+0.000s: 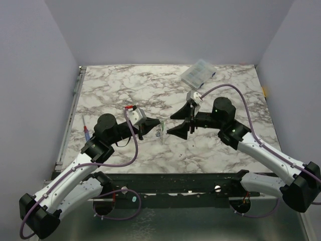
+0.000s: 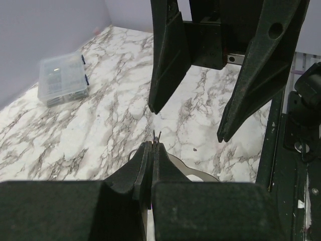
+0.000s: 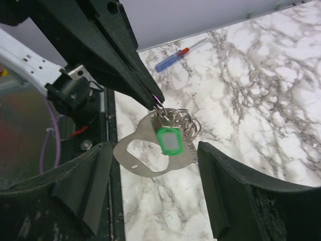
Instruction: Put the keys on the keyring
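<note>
Left hand (image 3: 156, 103) pinched the keyring (image 3: 143, 133) mid-frame — green key (image 3: 169, 140) hung on it; right hand (image 2: 186, 125) spread wide just short of them.

Table (image 1: 125, 85): white marble-pattern top with grey veining, under soft, even light. Plain pale lavender walls box it in: back wall (image 1: 165, 30) meets the table's far edge, left wall (image 1: 30, 100) and right wall (image 1: 296, 50) stand at its sides. Metal rail (image 1: 70, 108) runs along the table's left edge. Black bar (image 1: 165, 182) sits along the table's near edge, with a dull grey metal sheet (image 1: 190, 226) below that.
</note>
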Motion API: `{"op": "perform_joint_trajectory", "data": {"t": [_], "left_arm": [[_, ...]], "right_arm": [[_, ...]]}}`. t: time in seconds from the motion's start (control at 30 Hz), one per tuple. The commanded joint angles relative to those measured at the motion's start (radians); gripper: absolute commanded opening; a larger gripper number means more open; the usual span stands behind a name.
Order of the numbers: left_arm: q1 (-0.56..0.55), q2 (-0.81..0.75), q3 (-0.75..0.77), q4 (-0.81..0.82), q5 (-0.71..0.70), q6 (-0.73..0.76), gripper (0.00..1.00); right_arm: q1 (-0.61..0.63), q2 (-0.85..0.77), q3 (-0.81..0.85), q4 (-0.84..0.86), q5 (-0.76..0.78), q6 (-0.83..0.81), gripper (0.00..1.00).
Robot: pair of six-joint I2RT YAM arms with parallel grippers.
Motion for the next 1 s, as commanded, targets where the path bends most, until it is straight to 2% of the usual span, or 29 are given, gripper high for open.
{"op": "perform_joint_trajectory", "data": {"t": [0.0, 0.13, 0.33, 0.4, 0.5, 0.57, 0.97], "left_arm": [[-0.003, -0.001, -0.008, 0.061, 0.066, -0.007, 0.0], [-0.003, -0.002, -0.015, 0.08, 0.087, -0.013, 0.0], [-0.004, 0.001, -0.022, 0.104, 0.125, -0.025, 0.0], [-0.003, 0.0, -0.028, 0.122, 0.151, -0.032, 0.0], [-0.004, 0.001, -0.038, 0.148, 0.202, -0.033, 0.0], [-0.004, -0.002, -0.043, 0.16, 0.225, -0.032, 0.0], [-0.004, -0.007, -0.058, 0.202, 0.256, -0.039, 0.0]], "right_arm": [[0.003, -0.025, -0.048, 0.107, 0.05, -0.064, 0.8], [0.003, -0.007, -0.056, 0.154, 0.026, -0.076, 0.92], [0.003, -0.015, -0.124, 0.321, 0.011, -0.081, 0.91], [0.002, -0.02, -0.164, 0.403, -0.024, -0.128, 0.89], [0.002, -0.022, -0.218, 0.526, -0.07, -0.124, 0.84], [0.003, -0.011, -0.214, 0.536, -0.102, -0.117, 0.81], [0.003, 0.028, -0.197, 0.566, -0.18, -0.048, 0.39]]}}
